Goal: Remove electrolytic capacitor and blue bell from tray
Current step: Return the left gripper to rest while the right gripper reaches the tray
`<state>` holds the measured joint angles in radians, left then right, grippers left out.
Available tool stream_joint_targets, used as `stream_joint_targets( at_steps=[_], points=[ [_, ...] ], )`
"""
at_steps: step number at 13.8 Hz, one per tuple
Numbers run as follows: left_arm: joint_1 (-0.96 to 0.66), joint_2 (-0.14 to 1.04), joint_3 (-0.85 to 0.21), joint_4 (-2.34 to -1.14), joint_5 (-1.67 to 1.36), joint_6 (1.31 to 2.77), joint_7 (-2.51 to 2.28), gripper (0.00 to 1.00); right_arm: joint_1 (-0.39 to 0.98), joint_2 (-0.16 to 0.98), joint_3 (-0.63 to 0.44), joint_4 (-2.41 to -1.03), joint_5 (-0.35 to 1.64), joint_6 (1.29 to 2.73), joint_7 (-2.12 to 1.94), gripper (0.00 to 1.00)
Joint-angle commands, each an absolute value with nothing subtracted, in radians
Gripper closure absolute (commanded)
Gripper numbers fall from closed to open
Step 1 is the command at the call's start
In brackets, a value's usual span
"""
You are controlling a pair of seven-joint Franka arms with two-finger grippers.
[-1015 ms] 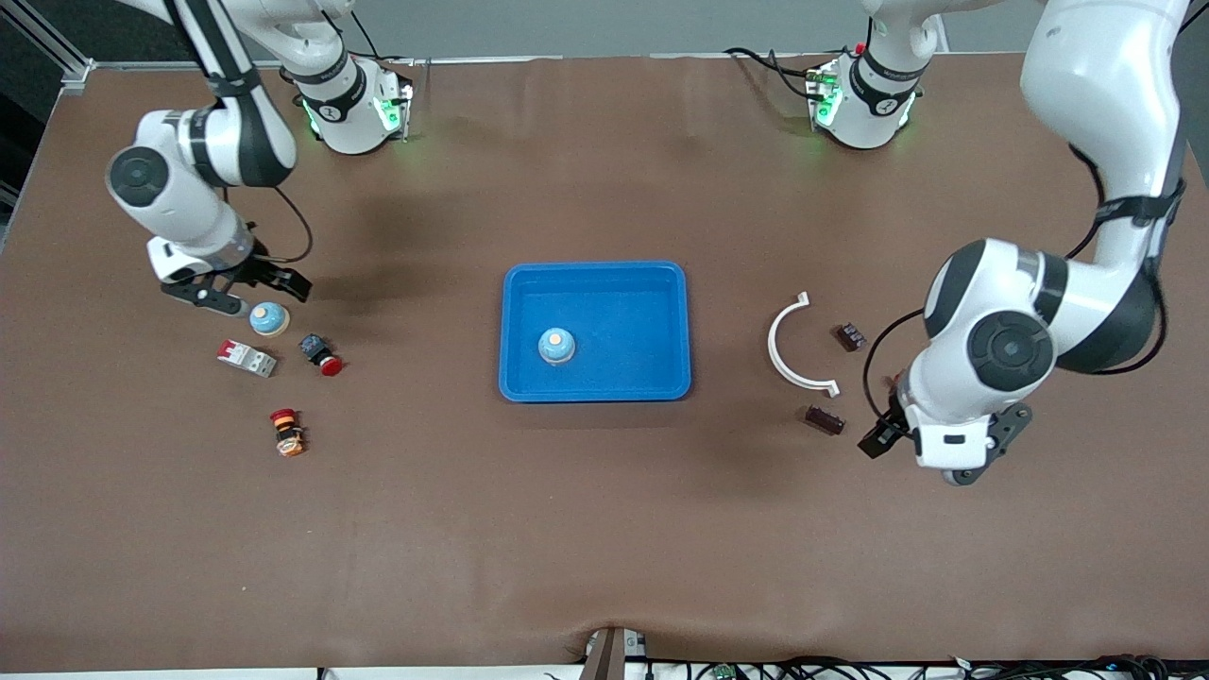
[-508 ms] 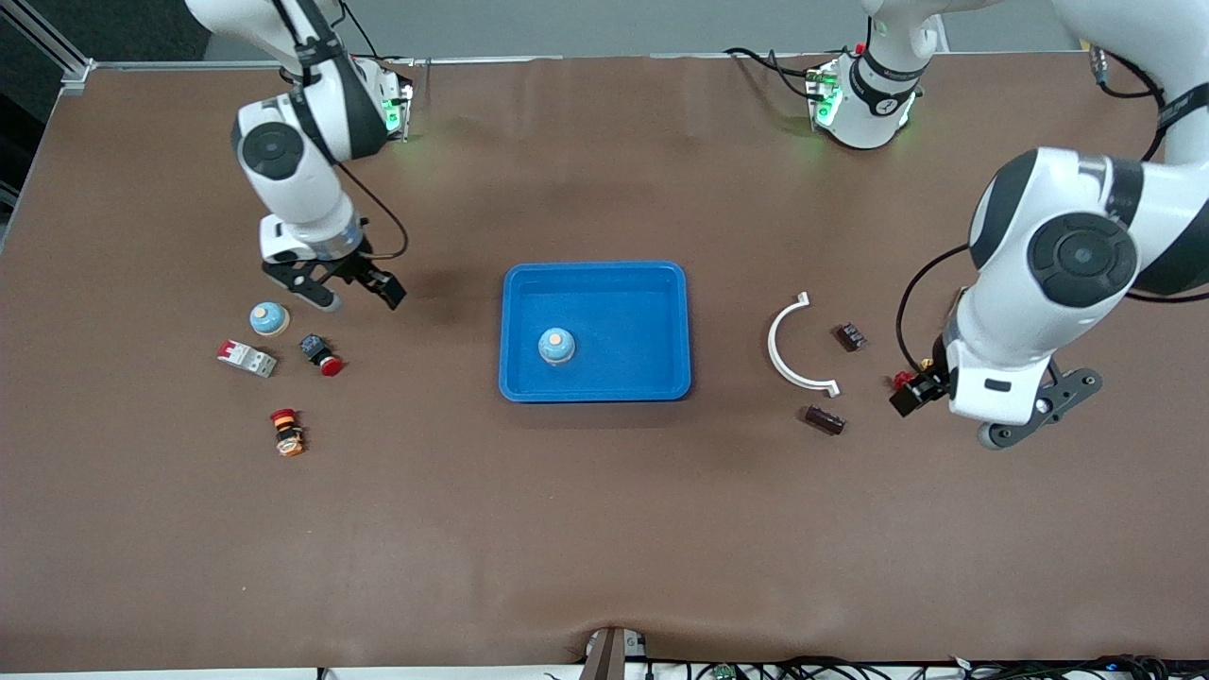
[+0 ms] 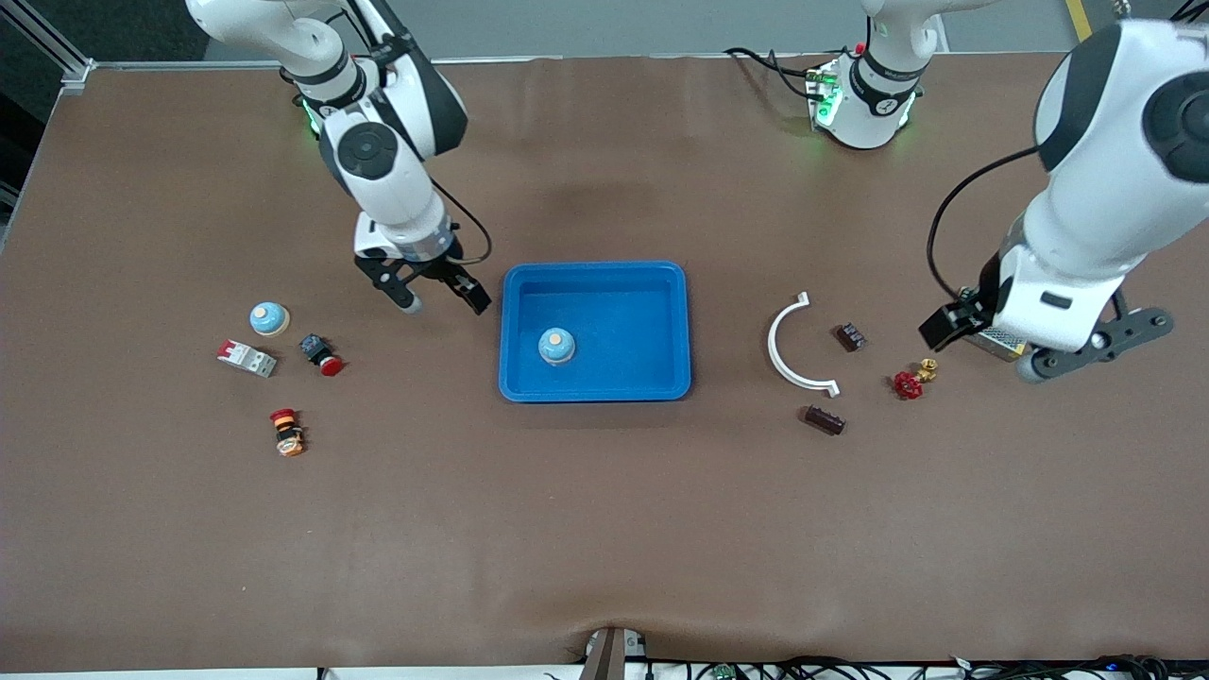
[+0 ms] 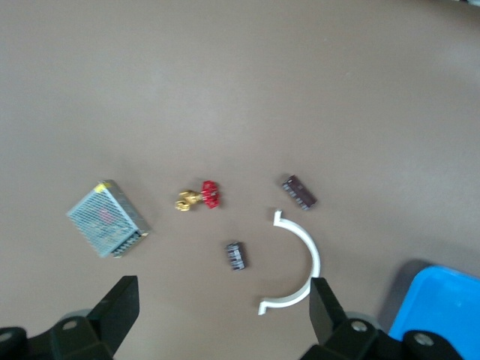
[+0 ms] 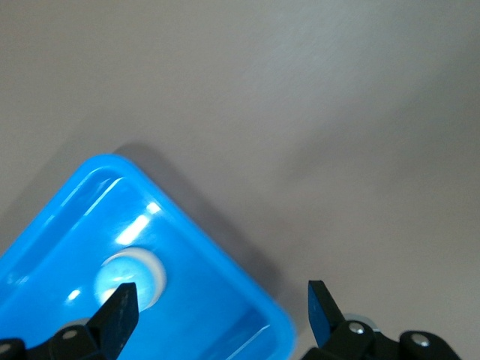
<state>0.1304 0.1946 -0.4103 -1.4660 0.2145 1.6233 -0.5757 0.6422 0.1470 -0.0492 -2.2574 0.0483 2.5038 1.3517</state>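
Observation:
A blue tray [image 3: 661, 321] sits mid-table with a blue bell [image 3: 556, 346] in it. A second blue bell [image 3: 269, 318] stands on the table toward the right arm's end. A dark brown capacitor [image 3: 824, 419] lies beside a white arc [image 3: 782, 349]; a smaller dark part [image 3: 851, 336] lies in the arc's opening. My right gripper [image 3: 442, 300] is open and empty over the tray's edge; its wrist view [image 5: 221, 307] shows the tray corner [image 5: 225, 262] and bell [image 5: 131, 274]. My left gripper [image 3: 954, 326] is open and empty, up high; its wrist view [image 4: 223, 315] shows the capacitor [image 4: 298, 192].
A red valve [image 3: 909, 382] and a metal mesh box [image 3: 987, 342] lie below the left gripper. A red-and-white breaker [image 3: 246, 357], a red push button [image 3: 321, 355] and an orange-red button [image 3: 286, 433] lie near the second bell.
My right gripper moved from the second bell to the tray's edge, empty. My left gripper rose and drew away from the capacitor toward its own end, uncovering the red valve.

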Motion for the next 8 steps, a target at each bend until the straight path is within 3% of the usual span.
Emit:
stream_joint_targets(
  at_steps=[1,5,8],
  points=[
    [0.078,0.103,-0.303,-1.499,0.151,1.573,-0.427,0.00,0.699,0.308,-0.063,-2.075,0.067,2.490,1.465,0.00],
    [0.000,0.017,-0.168,-1.522,0.109,1.510,-0.232,0.00,0.730,0.503,-0.064,-1.875,0.064,2.488,1.554,0.00],
    [-0.018,-0.041,-0.097,-1.575,0.061,1.511,-0.128,0.00,0.744,0.577,-0.064,-1.816,0.063,2.488,1.554,0.00]
  ],
)
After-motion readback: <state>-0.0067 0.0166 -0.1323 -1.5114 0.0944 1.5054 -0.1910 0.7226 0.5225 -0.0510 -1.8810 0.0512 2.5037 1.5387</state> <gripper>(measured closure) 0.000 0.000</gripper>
